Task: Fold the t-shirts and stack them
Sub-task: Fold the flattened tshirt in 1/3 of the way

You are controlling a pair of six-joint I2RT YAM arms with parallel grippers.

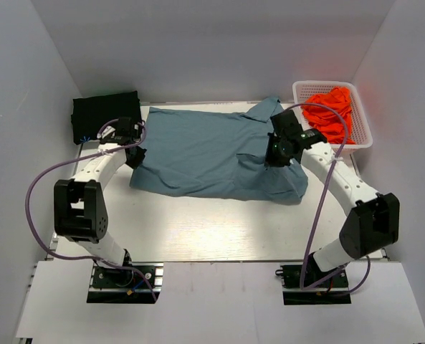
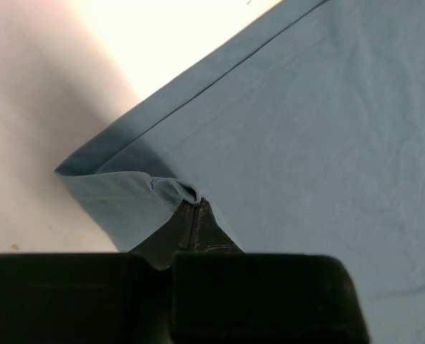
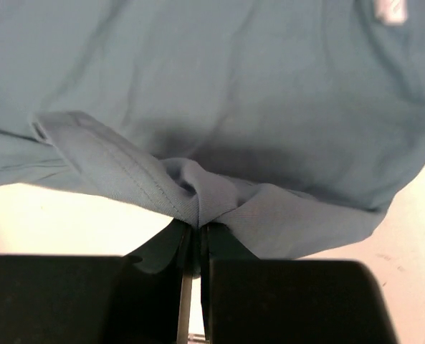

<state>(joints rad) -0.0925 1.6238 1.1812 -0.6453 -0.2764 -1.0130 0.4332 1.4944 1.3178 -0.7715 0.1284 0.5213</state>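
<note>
A slate-blue t-shirt (image 1: 212, 154) lies spread across the back half of the table, its near side folded up. My left gripper (image 1: 135, 154) is shut on the shirt's left edge; in the left wrist view the fingertips (image 2: 196, 204) pinch a small pucker of blue cloth (image 2: 305, 129) beside a folded hem corner. My right gripper (image 1: 278, 159) is shut on the shirt's right side, where the right wrist view shows bunched blue fabric (image 3: 198, 193) between closed fingers and a small white tag (image 3: 390, 10) further off. A folded black t-shirt (image 1: 104, 112) lies at the back left. Orange-red t-shirts (image 1: 330, 115) fill the basket.
A white plastic lattice basket (image 1: 361, 140) stands at the back right corner. White walls enclose the table on three sides. Bare white tabletop (image 1: 212, 229) runs between the shirt and the arm bases.
</note>
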